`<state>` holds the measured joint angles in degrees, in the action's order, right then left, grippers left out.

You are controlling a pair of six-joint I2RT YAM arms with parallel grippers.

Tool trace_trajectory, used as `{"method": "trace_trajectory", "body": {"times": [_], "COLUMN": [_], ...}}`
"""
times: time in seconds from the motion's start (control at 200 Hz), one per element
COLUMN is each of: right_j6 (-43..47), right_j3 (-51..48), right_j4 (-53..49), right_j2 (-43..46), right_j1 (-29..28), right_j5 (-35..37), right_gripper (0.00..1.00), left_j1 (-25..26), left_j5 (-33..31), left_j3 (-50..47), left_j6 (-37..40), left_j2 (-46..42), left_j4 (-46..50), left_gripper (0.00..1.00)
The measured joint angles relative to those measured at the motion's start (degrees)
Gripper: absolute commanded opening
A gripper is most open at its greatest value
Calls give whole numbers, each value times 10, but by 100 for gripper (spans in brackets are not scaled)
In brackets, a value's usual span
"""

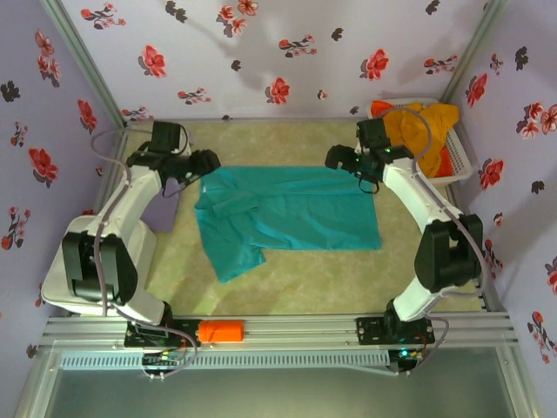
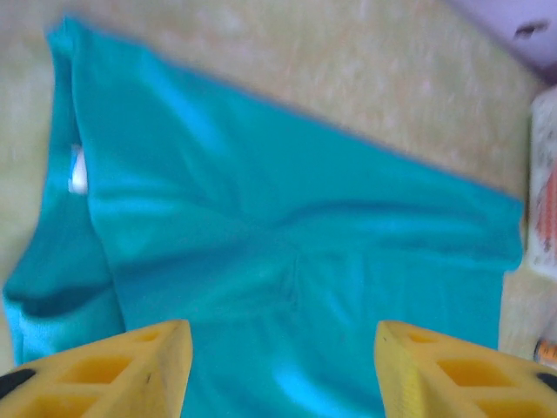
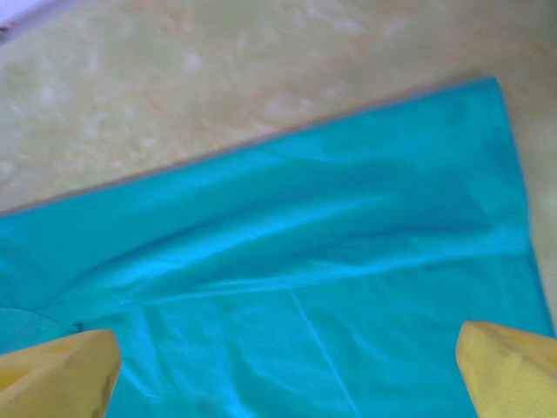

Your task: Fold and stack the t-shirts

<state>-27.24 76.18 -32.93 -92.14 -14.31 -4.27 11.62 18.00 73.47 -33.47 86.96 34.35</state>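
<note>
Left gripper, right gripper open over teal t-shirt; basket, orange t-shirts far-right.

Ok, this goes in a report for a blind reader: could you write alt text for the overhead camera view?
A teal t-shirt lies spread on a beige table, one sleeve pointing toward the near left. The left pincer and right pincer are over its far corners, and a white basket at the far right holds orange t-shirts.

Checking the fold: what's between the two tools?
The teal tee: in the top view, its far edge spans the stretch between the left tool and the right tool.
</note>
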Motion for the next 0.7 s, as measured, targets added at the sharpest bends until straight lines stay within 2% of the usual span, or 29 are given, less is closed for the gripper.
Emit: {"method": "trace_trajectory", "body": {"times": [0.175,0.26,0.375,0.49,0.7], "right_j6": [-34,-50,-76,-89,-83], "right_j3": [-138,-188,-246,-280,-298], "right_j4": [-2,-5,0,1,1], "right_j2": [69,108,176,219,214], "right_j1": [-3,-8,-10,-10,-10], "right_j5": [23,37,50,55,56], "right_gripper": [95,89,89,90,88], "left_j1": [28,41,67,110,180], "left_j5": [-5,-7,-16,-26,-47], "left_j3": [-101,-154,-226,-300,-395], "left_j6": [3,-1,-18,-58,-148], "left_j2": [-80,-136,-204,-252,-312], "left_j4": [30,44,61,78,83], "left_gripper": [59,58,56,55,53]}}
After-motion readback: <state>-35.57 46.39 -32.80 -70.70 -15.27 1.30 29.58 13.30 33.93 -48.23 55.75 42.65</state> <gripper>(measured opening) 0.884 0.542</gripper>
